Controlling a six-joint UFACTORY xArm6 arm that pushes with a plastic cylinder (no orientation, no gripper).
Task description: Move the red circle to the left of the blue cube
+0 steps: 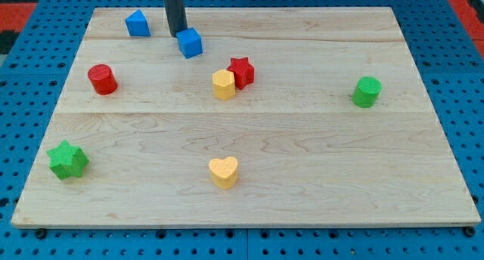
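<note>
Nearest me sits a yellow heart-shaped block (223, 171) on the pale wooden board (318, 162), which rests on blue pegboard (23, 101). My tip (177, 34) has no jaws; it touches the blue cube (190, 43). The red circle (101, 78) lies toward the view's left, well apart from the cube.

We are seeing two red blocks (101, 78), two blue blocks (190, 43), two yellow blocks (224, 171) and two green blocks (367, 91). They are showing against a pale wooden board (318, 154), framed by a blue pegboard (242, 245).
</note>
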